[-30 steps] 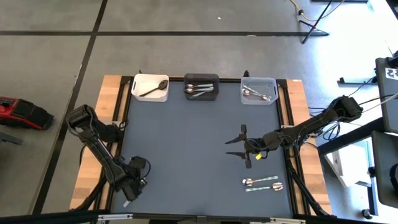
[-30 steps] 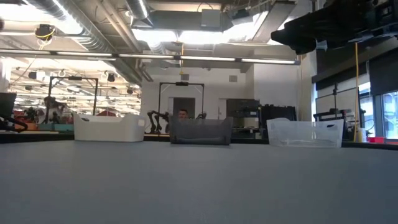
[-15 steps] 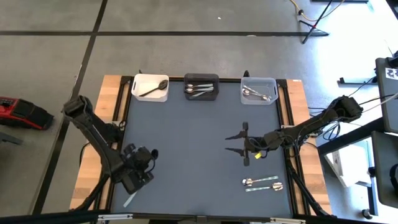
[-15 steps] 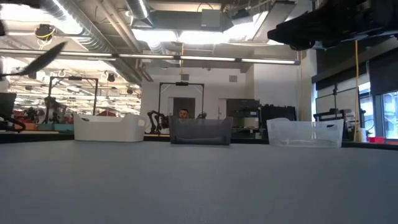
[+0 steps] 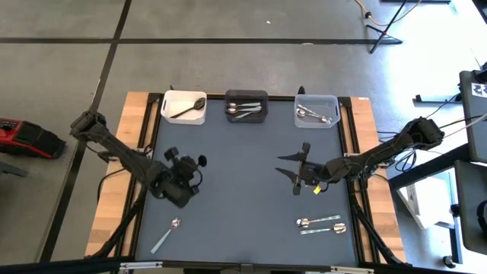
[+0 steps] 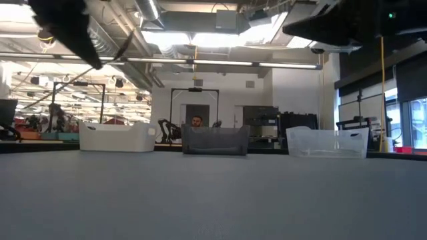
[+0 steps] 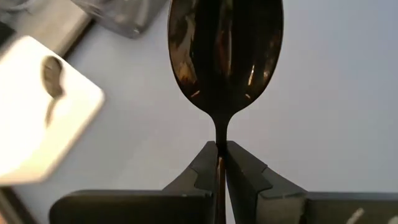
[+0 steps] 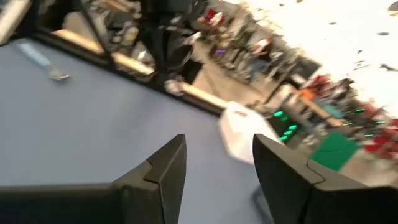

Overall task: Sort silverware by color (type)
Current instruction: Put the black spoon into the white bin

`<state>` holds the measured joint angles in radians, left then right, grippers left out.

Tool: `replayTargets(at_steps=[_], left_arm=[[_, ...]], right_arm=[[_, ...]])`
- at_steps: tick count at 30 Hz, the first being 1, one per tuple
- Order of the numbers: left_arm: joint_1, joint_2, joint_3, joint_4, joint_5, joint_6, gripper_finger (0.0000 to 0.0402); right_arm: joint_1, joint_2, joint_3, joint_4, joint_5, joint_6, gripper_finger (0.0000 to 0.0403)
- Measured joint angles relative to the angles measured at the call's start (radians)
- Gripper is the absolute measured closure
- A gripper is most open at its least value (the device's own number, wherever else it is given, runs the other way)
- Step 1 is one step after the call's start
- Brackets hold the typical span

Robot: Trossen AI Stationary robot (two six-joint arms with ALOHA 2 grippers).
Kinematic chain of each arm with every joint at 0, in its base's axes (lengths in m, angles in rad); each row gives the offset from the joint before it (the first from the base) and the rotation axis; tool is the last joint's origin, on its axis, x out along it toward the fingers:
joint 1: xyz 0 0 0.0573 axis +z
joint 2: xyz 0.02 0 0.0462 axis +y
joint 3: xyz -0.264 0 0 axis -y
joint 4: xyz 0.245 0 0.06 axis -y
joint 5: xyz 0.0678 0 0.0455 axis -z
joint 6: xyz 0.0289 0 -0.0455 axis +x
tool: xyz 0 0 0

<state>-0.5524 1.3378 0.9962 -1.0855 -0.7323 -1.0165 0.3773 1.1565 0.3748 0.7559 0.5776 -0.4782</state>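
My left gripper (image 5: 192, 169) hangs above the table's left half, shut on a dark spoon (image 7: 225, 56) whose bowl sticks out past the fingertips. One silver spoon (image 5: 167, 234) lies flat near the front left corner. Two more silver spoons (image 5: 321, 225) lie near the front right. At the far edge stand a white bin (image 5: 166, 114) with a dark spoon (image 5: 186, 108), a black bin (image 5: 246, 95) with silver spoons, and a clear bin (image 5: 332, 103) with silver spoons. My right gripper (image 5: 291, 169) hangs open over the table's right half, holding nothing. My left gripper pinches the dark spoon by its handle just behind the neck (image 7: 220, 149), between its two fingertips (image 7: 245, 171). The fingers lie along the spoon and slant downward. The spoon's bowl points away from the gripper, lifted clear of the table. The remainder of the handle shows between the fingers, running back toward the gripper.
The three bins stand in a row along the far edge. The middle of the grey table top (image 5: 243, 198) is bare. Wooden strips (image 5: 129, 122) run down both sides of the table.
My left gripper has risen from the front left of the table and gone toward the far edge and the middle, turning as it went. The dark spoon has come up with it, clear of the table. The silver spoon beneath stays put. My right gripper has rolled a little in place.
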Motion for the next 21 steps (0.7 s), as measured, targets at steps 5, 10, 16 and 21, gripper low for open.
replayTargets(at_steps=[5,10,16,21], left_arm=[[0.155,-0.059,0.002,-0.006,-0.019,0.196,0.0384],[0.330,-0.090,0.002,-0.006,-0.080,0.415,0.0384],[0.565,-0.088,-0.006,0.006,-0.233,0.687,0.0384],[0.801,-0.088,-0.033,0.143,-0.230,0.823,0.0384]], right_arm=[[-0.068,-0.002,0.000,0.063,0.005,-0.055,0.0224],[-0.180,-0.002,0.000,0.062,0.004,-0.107,0.0224],[-0.328,-0.002,0.000,0.064,-0.054,-0.132,0.0224],[-0.422,-0.002,0.000,0.065,-0.134,-0.128,0.0224]])
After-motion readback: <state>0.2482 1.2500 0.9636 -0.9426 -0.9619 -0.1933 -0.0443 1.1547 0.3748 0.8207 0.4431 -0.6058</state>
